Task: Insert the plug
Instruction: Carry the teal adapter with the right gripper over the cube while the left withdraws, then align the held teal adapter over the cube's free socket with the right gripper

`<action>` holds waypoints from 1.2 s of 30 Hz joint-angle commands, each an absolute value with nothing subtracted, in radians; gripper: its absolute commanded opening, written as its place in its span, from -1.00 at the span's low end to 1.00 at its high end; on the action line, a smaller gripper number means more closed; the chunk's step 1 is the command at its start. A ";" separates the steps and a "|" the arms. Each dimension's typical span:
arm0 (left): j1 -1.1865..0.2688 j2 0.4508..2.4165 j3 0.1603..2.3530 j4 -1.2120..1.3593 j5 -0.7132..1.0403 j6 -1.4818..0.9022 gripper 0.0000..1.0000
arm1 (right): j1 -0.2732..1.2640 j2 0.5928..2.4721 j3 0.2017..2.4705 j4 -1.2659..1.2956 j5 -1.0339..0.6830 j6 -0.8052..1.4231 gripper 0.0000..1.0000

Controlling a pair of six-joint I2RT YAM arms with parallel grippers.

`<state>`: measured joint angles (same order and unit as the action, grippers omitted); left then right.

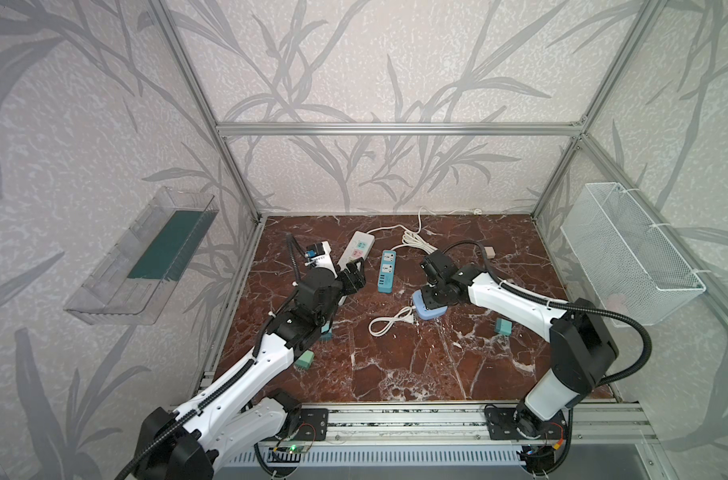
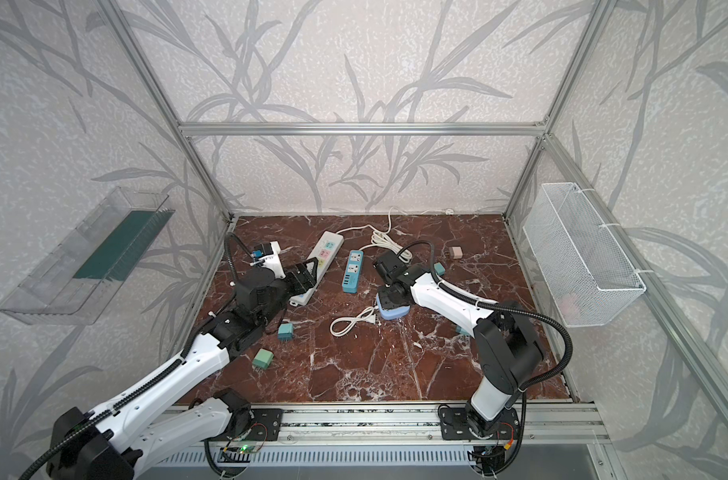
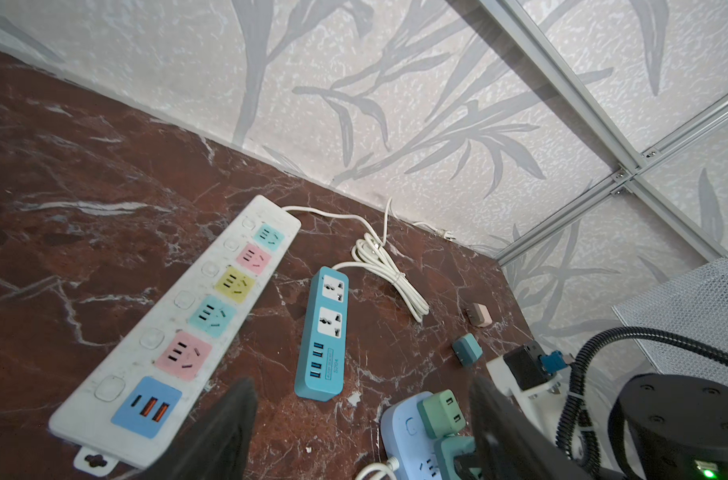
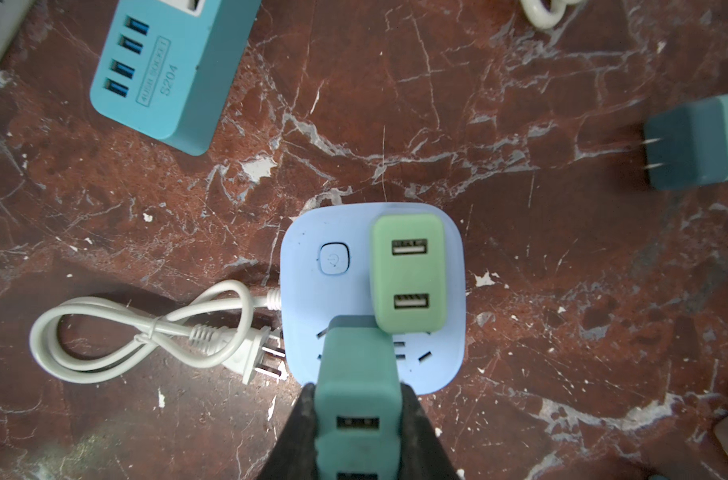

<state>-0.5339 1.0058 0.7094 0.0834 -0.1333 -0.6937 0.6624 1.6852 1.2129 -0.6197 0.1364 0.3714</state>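
My right gripper (image 4: 357, 391) is shut on a teal USB plug (image 4: 354, 357), holding it upright over the light-blue square socket block (image 4: 312, 299). The plug's prongs are hidden, so I cannot tell whether they sit in the slots. A green plug (image 4: 408, 274) stands in the same block, right beside the teal one. In a top view my right gripper (image 1: 430, 296) is directly above the block (image 1: 432, 313). My left gripper (image 3: 360, 390) is open and holds nothing. It hovers by the near end of the white power strip (image 3: 179, 324); a top view shows my left gripper (image 1: 356, 277) there.
A teal-blue power strip (image 1: 386, 270) lies between the arms. The block's white cord (image 4: 146, 332) is coiled beside it. Loose plugs lie around: teal (image 1: 503, 327), green (image 2: 263, 358), teal (image 2: 285, 331), pink (image 2: 455, 252). A wire basket (image 1: 632, 253) hangs right, a clear bin (image 1: 142, 257) left.
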 commanded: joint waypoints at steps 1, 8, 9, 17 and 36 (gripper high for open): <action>-0.528 1.015 0.699 0.108 -0.072 -0.749 0.62 | 0.668 1.701 1.258 -0.647 0.160 0.357 -0.85; -0.515 1.000 0.697 0.089 -0.104 -0.741 0.61 | 0.668 1.701 1.238 -0.656 0.139 0.354 -0.85; -0.512 1.002 0.698 0.091 -0.101 -0.741 0.61 | 0.667 1.701 1.238 -0.661 0.136 0.354 -0.85; -0.502 1.010 0.699 0.088 -0.095 -0.742 0.61 | 0.666 1.732 1.242 -0.662 0.117 0.320 -0.85; -0.478 1.006 0.704 0.075 -0.097 -0.733 0.61 | 0.662 1.670 1.240 -0.692 0.097 0.285 -0.86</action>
